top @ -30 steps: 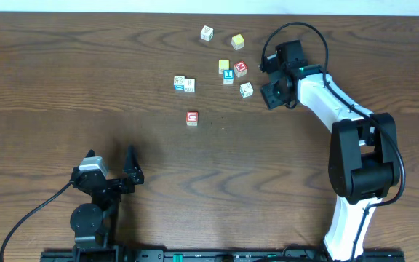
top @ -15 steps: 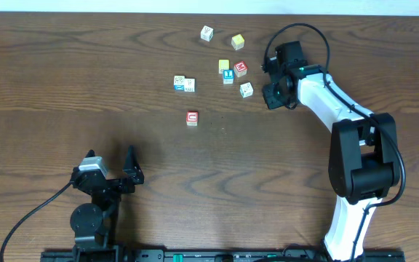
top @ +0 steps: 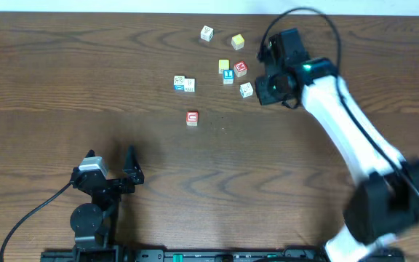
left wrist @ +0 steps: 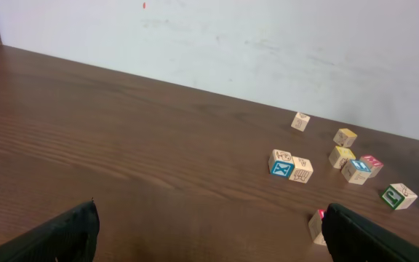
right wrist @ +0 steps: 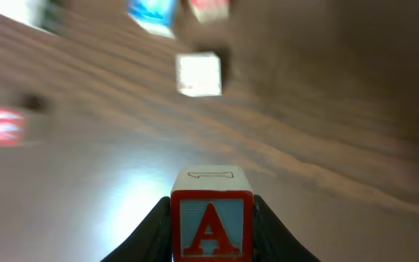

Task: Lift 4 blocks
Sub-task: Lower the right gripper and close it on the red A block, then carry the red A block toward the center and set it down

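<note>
Overhead camera: red-framed wooden "C" cube [top: 192, 117] sits alone toward the middle of the dark wooden worktop [top: 64, 87]. The blue-lettered wooden cube [top: 228, 75] and whitish wooden cube [top: 246, 89] lie nearer the far edge, with the right gripper [top: 268, 89] just beside the whitish one.

Left wrist: left gripper [left wrist: 211, 218] is spread wide, holding nothing, with bare wood between its tips.

Right wrist: black fingers [right wrist: 155, 227] clamp the red-framed wooden "A" cube [right wrist: 212, 222] — the surroundings are blurred.
</note>
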